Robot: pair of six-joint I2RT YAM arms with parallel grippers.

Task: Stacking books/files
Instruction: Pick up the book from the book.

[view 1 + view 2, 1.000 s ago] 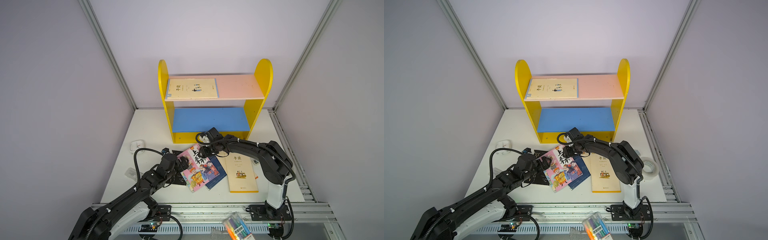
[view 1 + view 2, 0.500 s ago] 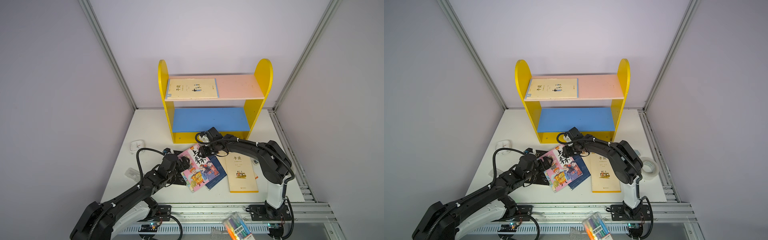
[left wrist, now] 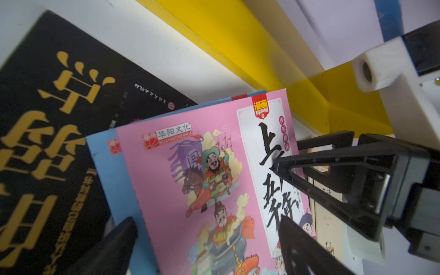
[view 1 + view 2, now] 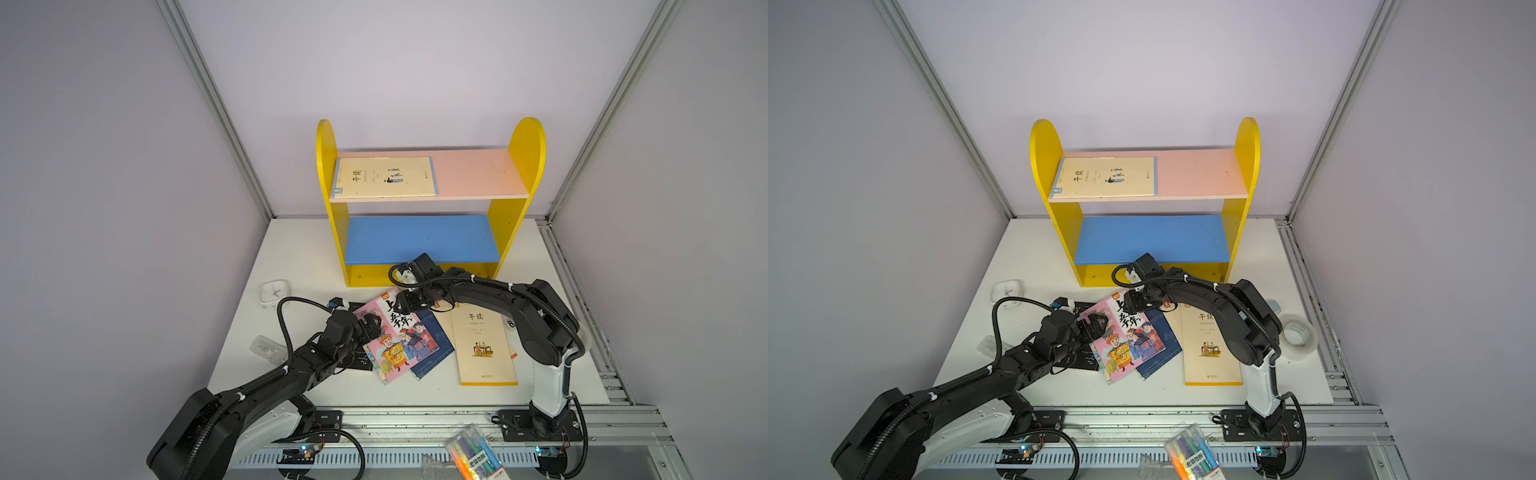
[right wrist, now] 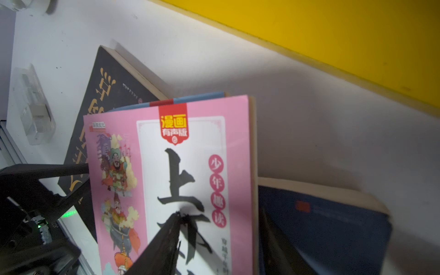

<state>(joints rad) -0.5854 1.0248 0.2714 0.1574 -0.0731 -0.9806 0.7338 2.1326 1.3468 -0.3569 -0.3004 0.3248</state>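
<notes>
the right gripper [image 4: 409, 305] is at the right edge of the pink cartoon paperback [image 4: 395, 336], which lies tilted atop a blue book and the black book [image 3: 47, 133] on the white table [image 4: 552, 374] before the yellow shelf [image 4: 326, 166]. the left gripper [image 4: 372, 328] stands spread wide at its opposite edge, grasping nothing. thin, light and floppy by the look of it, the book seems best taken near the spine.

Two black arms [image 4: 266, 386] [image 4: 490, 291] are showing white lower shells. Ribbed black cables are looping along them. Green lights are glowing at both bases.
</notes>
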